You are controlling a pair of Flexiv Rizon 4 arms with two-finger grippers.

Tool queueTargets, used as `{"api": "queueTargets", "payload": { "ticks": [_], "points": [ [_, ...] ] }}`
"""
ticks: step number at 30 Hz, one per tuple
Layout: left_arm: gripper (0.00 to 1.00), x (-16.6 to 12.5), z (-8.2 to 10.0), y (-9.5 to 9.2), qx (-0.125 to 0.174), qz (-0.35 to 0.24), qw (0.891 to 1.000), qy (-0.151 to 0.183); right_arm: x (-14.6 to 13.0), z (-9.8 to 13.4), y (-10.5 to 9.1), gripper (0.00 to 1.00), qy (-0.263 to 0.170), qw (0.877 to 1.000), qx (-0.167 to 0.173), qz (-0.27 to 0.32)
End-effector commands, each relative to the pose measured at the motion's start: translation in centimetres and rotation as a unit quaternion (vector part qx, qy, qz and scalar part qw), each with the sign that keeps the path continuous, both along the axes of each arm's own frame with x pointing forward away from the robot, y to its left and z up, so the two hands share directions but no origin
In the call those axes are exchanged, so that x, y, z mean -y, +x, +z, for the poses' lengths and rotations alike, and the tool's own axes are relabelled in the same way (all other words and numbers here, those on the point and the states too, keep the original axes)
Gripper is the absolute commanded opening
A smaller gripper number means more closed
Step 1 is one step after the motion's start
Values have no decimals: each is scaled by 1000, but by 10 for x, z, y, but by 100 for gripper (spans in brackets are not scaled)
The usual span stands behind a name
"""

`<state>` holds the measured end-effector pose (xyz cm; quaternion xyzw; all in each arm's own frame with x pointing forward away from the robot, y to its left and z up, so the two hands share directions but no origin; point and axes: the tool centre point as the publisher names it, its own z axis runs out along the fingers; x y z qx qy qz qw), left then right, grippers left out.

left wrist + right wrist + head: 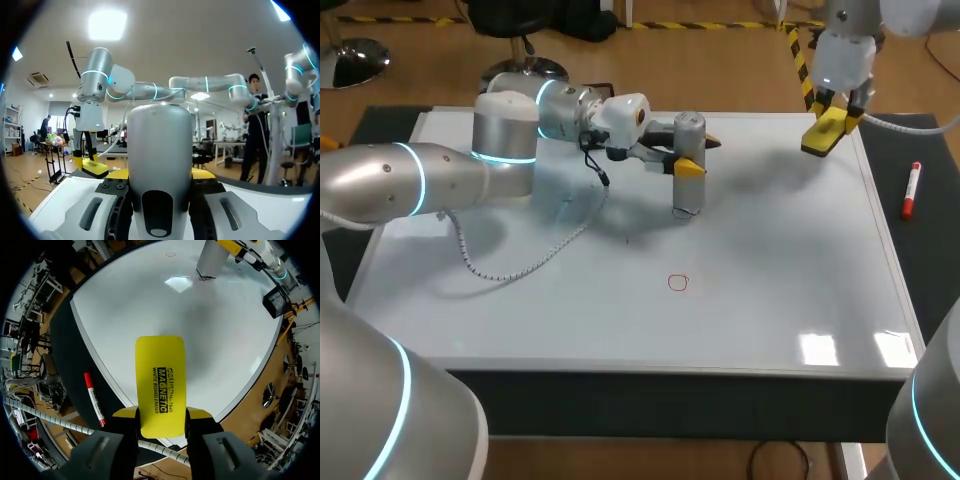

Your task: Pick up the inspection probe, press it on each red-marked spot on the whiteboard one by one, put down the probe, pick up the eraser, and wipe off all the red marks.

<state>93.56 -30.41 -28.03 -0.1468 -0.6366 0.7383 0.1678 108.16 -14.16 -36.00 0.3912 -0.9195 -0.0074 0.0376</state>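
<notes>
Whiteboard: glossy, smooth, w/ light glare. Probe btwn left fingers: matt grey, smooth. Eraser btwn right fingers: smooth yellow plastic, slight sheen.

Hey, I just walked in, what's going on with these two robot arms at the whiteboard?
The left gripper is shut on the inspection probe, holding it upright with its lower end at the whiteboard, at one red mark and apart from the other I can see, a small circle not yet wiped. The right gripper holds the yellow eraser above the board's far right corner. A red marker lies just off the board's right edge.
</notes>
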Motion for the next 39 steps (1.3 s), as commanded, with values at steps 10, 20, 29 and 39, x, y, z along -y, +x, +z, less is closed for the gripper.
{"api": "queueTargets", "payload": {
  "ticks": [10,20,29,39],
  "points": [
    [0,-39,35,3,12,34,999,14,0,1,0,0,-2,1000,-1,1],
    [0,-81,45,16,19,75,997,24,0,1,0,0,-2,1000,-1,1],
    [0,-131,47,37,27,120,992,36,0,1,0,0,-2,1000,-1,1],
    [0,-191,55,63,23,186,982,35,0,1,0,0,-2,1000,-1,1]
  ]
}}
